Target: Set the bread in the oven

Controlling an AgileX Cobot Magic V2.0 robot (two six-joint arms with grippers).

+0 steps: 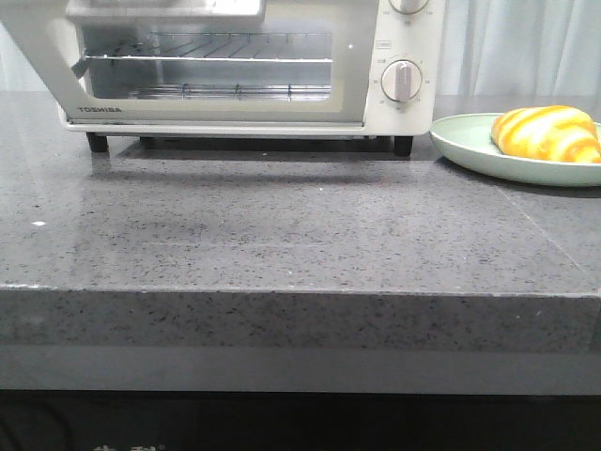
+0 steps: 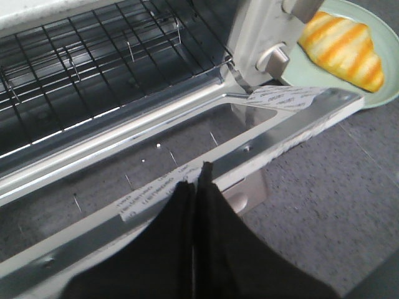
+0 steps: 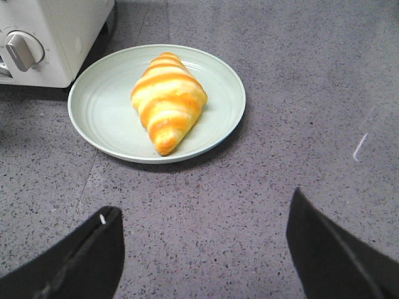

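Grey speckled stone counter [image 1: 282,235], pale curtain behind. White oven [image 1: 254,66] stands at the back, door [image 2: 187,168] partly lowered, wire rack [image 2: 93,56] visible inside, dial knob [image 1: 402,81] on its right panel. Bread [image 3: 167,99] lies on a pale green plate [image 3: 100,118] just right of the oven, touching nothing else. Left gripper [image 2: 198,180] has its fingers pressed together, at the door's edge; whether it pinches anything, cannot tell. Right gripper [image 3: 202,249] hangs spread wide, empty, near the plate.

The left hand [image 2: 198,180] has its black fingers pressed together; the right hand [image 3: 206,243] is spread wide.
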